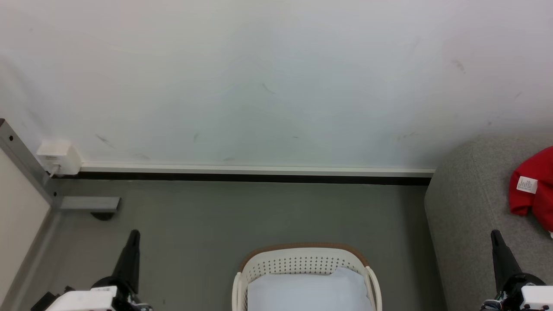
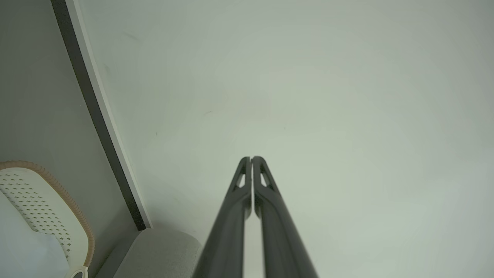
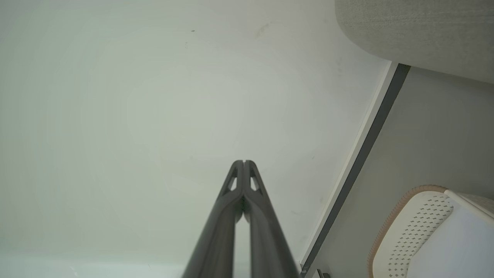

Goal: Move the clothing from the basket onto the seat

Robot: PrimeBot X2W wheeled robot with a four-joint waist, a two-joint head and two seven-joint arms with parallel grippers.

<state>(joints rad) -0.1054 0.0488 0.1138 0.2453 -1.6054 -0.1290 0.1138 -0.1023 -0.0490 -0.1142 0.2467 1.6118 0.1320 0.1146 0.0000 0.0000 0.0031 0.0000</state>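
The left fingers are pressed together along their length, tips meeting, with nothing between them; in the left wrist view they point at bare pale wall. The right fingers are closed the same way, also empty and aimed at wall. In the head view each pair shows as a single dark spike, the left fingers at the lower left over the grey floor, the right fingers at the lower right in front of the seat. Both point up the frame, and a white wrist housing shows at each bottom corner.

Between them, at the bottom centre, stands the basket, its brown rim and perforated far wall in sight. Inside it lies a pale bluish-white cloth, covering what can be seen of the interior; no red shows in the basket.

The clothing lies on the seat at the right edge of the frame, bunched, partly cut off by the frame, with its small white tag facing up. It sits apart from the right fingers, further up the frame. A white box is fixed low on the wall at the left.
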